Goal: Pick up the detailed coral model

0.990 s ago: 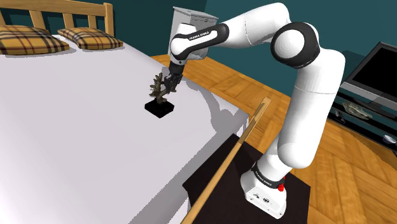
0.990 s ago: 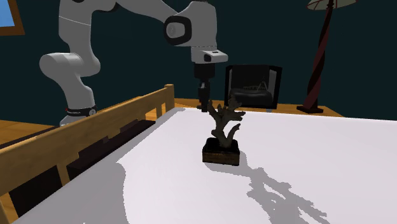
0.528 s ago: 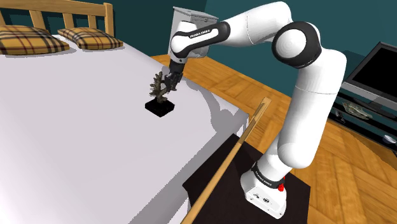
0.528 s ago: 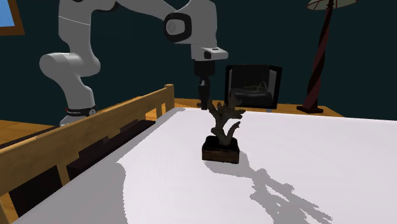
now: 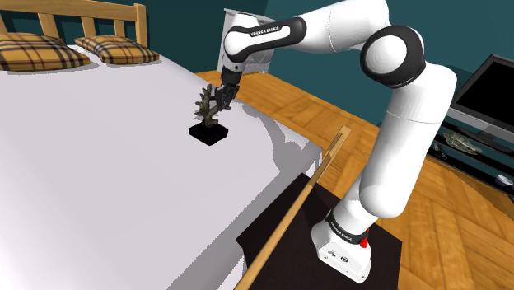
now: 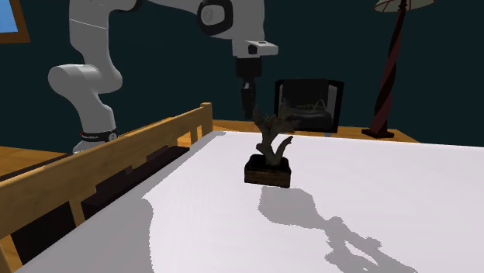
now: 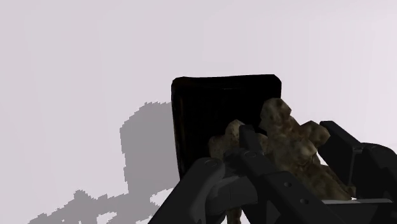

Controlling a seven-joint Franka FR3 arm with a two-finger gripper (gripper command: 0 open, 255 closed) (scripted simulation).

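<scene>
Claw (image 7: 289, 135) is clamped on the coral (image 6: 270, 143) at its upper branches, with the stem hanging straight below the fingers to a dark base. The base looks just clear of the white bed (image 6: 388, 202), so I'd lift straight up.

The things are carried by a bed (image 5: 107, 173) that is covered with a plain white sheet, drawn smooth and flat. It is framed in light wood: a headboard (image 5: 91, 10) is seen at the far end in the shoulder view, and a wooden rail (image 5: 301, 198) is set along the edge towards that view's lower right. Two pillows in a tan and dark plaid, one (image 5: 33, 53) just beside the other (image 5: 118, 49), are laid directly on the sheet against the headboard. The coral model (image 6: 269, 155) is seen just clear of the sheet, and its grey shadow (image 6: 287, 209) is thrown on the sheet apart from its dark base.
</scene>
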